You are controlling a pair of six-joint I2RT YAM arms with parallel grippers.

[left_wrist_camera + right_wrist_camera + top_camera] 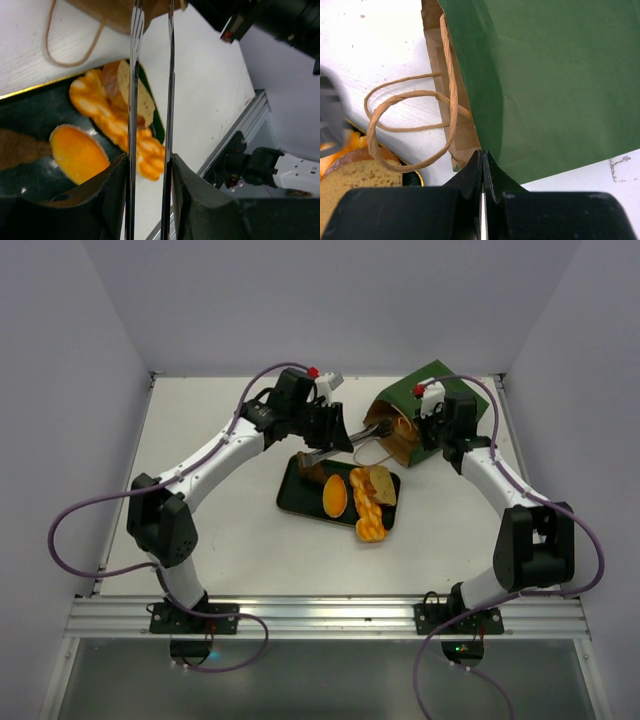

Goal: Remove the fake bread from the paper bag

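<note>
**Fingers.** The left fingers (112, 197) are shown clamped across a pair of metal tongs (133, 100), with one finger pressed against each outer face. The two blades are held narrowly apart and almost parallel. Nothing is gripped between them. Their tips are seen at the brown lip of the paper bag (440, 390); whether they touch it cannot be told. The right fingers (470, 177) are closed tight on the edge of the bag's mouth, where the green wall is pinched just beside the kraft lining.

**Bag.** The bag is laid on its side on the surface (250, 540). Its long axis runs diagonally from the mouth, near the middle, to the base at the far right. The mouth is pointed toward the left arm. One string handle is spread loose on the surface between the mouth and the black tray (296, 496); the other hangs from the upper green wall, in front of the mouth. An orange patch is visible inside the mouth from above; whether it is a pastry or the lining cannot be told.

**Bread.** The fake bread (360, 502) is found on the tray, near the bag's mouth.
- The dark brown piece (312, 472) is placed at the far left corner.
- The oval roll (335, 496) is laid beside it, its long axis running far to near.
- The braided loaf (368, 518) is aligned the same way, with its near end overhanging the tray rim.
- The tan slice (383, 483) is rested against the loaf's far end.
</note>
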